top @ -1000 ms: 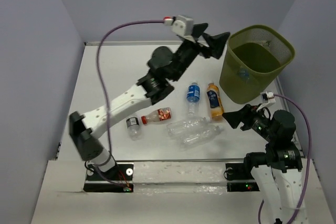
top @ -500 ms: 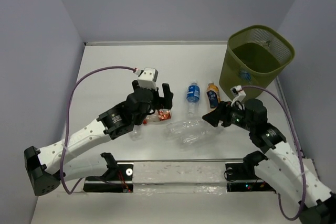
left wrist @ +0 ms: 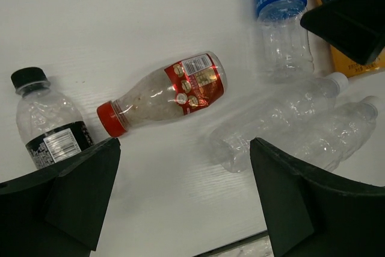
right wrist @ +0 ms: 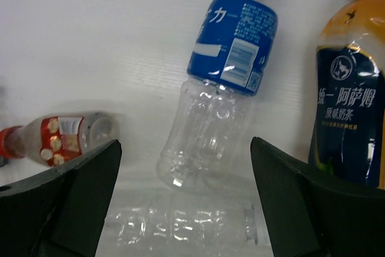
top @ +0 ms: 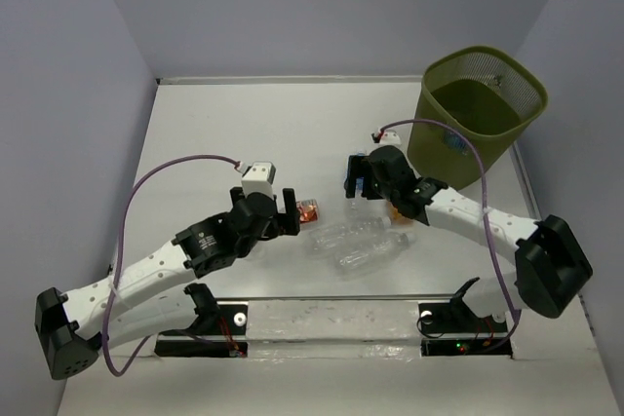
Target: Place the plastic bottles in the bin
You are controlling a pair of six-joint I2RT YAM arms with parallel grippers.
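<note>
Bottles (top: 351, 234) lie on their sides in a loose cluster at the middle of the table (top: 224, 124); I count six, none of them in the bin (top: 434, 153). That bin stands upright at the far right corner, well apart from the left arm and near the right one.

My left gripper (left wrist: 185, 167) hangs over the red-labelled bottle (left wrist: 168, 91) with its fingers spread wide and nothing between them. In the left wrist view this bottle lies tilted, red cap toward the lower left. Just to its left rests the dark-labelled bottle (left wrist: 51, 130), which has a black cap. To its right the two clear bottles (left wrist: 283, 115) lie side by side, touching or nearly so.

My right gripper (right wrist: 186, 167) is also spread open and holds nothing. It hovers over the blue-labelled bottle (right wrist: 222, 88), whose white cap points away from me. The orange bottle (right wrist: 352, 106) lies just beside that one on the right, parallel to it. One clear bottle sits crosswise just below the blue-labelled one's base.
</note>
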